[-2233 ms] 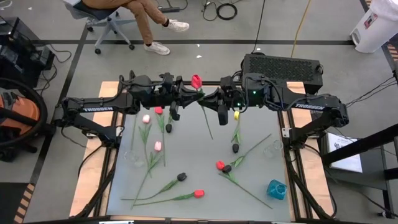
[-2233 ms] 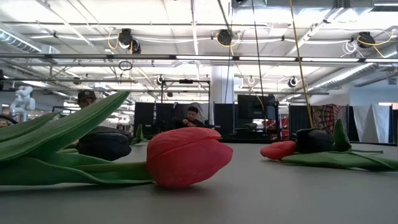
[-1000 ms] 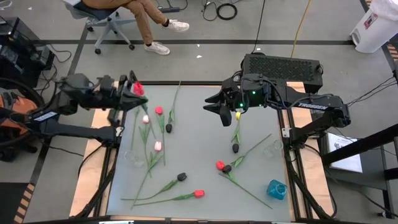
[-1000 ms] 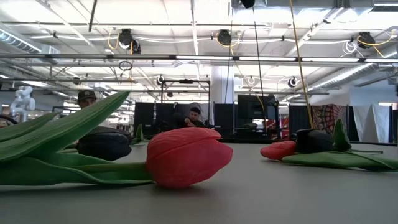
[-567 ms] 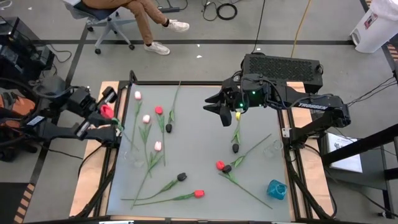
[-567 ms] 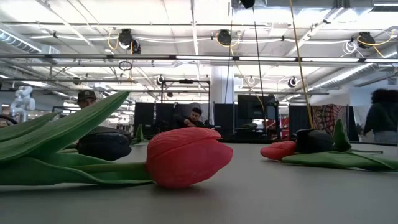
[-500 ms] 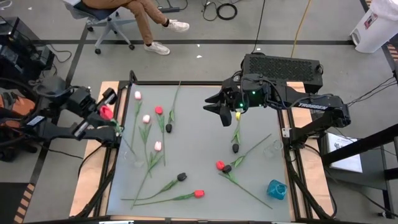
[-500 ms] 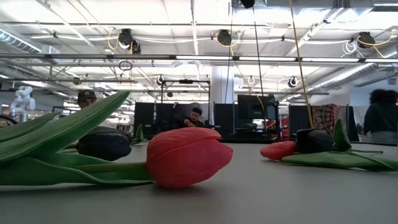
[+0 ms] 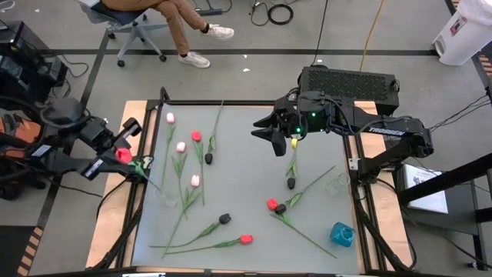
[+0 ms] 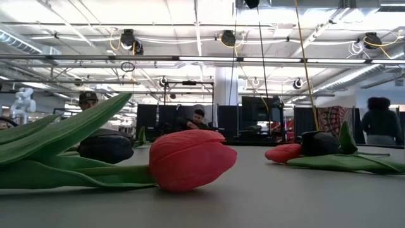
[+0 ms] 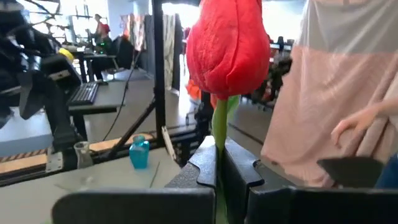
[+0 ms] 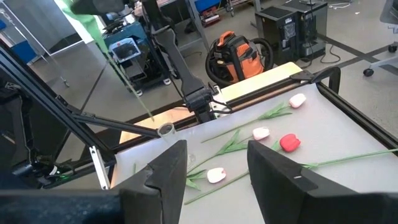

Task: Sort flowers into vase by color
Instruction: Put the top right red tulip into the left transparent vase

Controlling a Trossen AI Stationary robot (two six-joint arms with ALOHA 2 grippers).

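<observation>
Left pincer (image 9: 125, 156) gripping red tulip (image 9: 122, 155) at table's (image 9: 246, 192) left edge, right pincer (image 9: 270, 140) hovering open

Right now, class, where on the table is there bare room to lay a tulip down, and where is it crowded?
Bare: the middle of the table, between the pink tulips and the black tulip; also the near right corner beside the blue vase. Crowded: the left side and the near middle.

Two matte black arms of rounded, jointed segments; the right arm (image 9: 384, 131) carries white "TROSSEN" lettering and a small green light near its wrist. The left arm (image 9: 58, 158) shows pale patches. Blocky black jaws.
</observation>
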